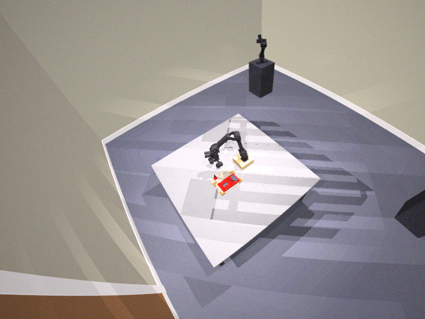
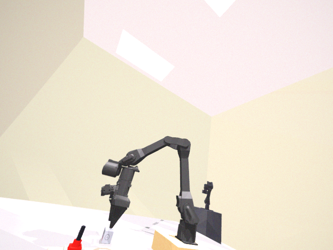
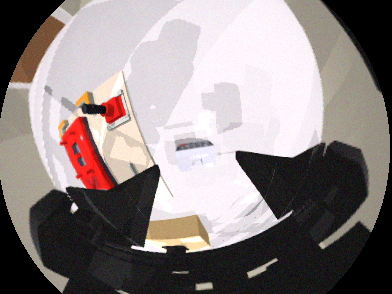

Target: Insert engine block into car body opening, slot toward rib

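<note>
The engine block [image 2: 106, 236] [image 3: 195, 157] is a small pale grey-white block standing on the table, with dark slots along one upper edge in the wrist view. My gripper [image 2: 110, 227] [image 3: 198, 162] is open and empty. It points down just above the block, which shows between the fingertips in the wrist view. The red car body [image 1: 226, 185] [image 3: 84, 152] lies off to the left in the wrist view, within orange corner brackets, with grey openings in its top. Its near end is hidden behind the left finger there. I cannot make out the rib.
A red piece with a black stick [image 1: 215, 177] [image 2: 74, 244] [image 3: 115, 110] stands on a cream board [image 3: 102, 92] beside the car body. The arm stands on a yellow block [image 1: 242, 166] [image 2: 161, 240] [image 3: 175, 229]. A second arm [image 1: 262, 48] stands on a dark pedestal [image 1: 261, 80] far behind.
</note>
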`<state>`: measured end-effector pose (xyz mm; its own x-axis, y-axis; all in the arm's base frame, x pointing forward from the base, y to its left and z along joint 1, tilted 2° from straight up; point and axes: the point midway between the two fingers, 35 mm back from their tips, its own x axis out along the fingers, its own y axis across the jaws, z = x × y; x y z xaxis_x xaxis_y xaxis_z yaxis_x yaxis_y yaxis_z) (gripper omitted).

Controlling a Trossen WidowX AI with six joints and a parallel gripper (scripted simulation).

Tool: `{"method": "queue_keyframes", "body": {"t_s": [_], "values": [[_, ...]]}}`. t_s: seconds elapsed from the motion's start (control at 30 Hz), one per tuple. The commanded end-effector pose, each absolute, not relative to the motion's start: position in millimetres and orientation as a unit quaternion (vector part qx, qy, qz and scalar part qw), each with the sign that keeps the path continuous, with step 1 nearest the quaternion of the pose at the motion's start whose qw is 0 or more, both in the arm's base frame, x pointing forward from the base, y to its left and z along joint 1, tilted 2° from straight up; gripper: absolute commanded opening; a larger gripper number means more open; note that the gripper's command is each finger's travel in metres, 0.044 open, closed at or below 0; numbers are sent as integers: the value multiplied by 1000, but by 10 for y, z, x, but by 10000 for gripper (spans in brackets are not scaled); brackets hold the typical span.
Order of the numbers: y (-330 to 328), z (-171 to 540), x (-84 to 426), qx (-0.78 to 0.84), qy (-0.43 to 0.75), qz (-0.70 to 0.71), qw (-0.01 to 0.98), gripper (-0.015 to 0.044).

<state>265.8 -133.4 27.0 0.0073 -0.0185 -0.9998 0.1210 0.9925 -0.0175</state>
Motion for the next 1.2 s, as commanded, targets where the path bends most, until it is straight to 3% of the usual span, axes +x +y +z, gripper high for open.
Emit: {"method": "queue_keyframes", "body": {"t_s": [0.0, 0.6, 0.87, 1.1, 1.17], "values": [[-1327, 172, 2632, 38, 707, -50, 704, 440], [-1328, -97, 2623, 38, 708, -50, 704, 440], [-1328, -97, 2623, 38, 708, -50, 704, 230], [-1328, -97, 2623, 38, 708, -50, 704, 183], [-1330, -95, 2625, 38, 707, -50, 704, 131]]}}
